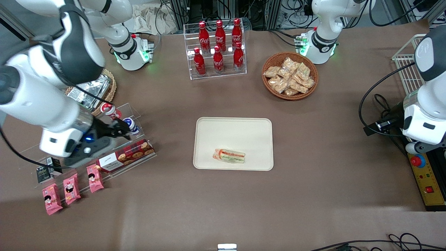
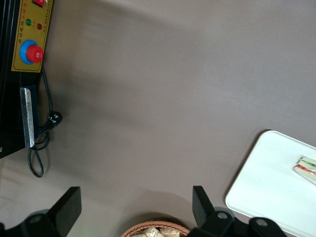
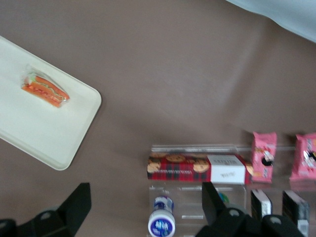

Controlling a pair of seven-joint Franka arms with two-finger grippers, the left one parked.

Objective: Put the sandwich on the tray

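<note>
The sandwich (image 1: 229,156), a wrapped wedge with orange-red and green filling, lies on the cream tray (image 1: 233,130), near the tray's edge closest to the front camera. It also shows in the right wrist view (image 3: 45,88) on the tray (image 3: 44,133), and in the left wrist view (image 2: 306,168) on the tray (image 2: 271,182). My right gripper (image 1: 120,129) is open and empty. It hangs above the clear shelf of snacks at the working arm's end of the table, well away from the tray; its fingers (image 3: 79,202) stand wide apart.
Under the gripper a clear stepped shelf holds a red cookie box (image 1: 125,156), a blue-lidded and a red-lidded small bottle and pink snack packs (image 1: 72,188). A cola bottle rack (image 1: 218,47) and a wicker basket of snack packets (image 1: 290,75) stand farther from the front camera.
</note>
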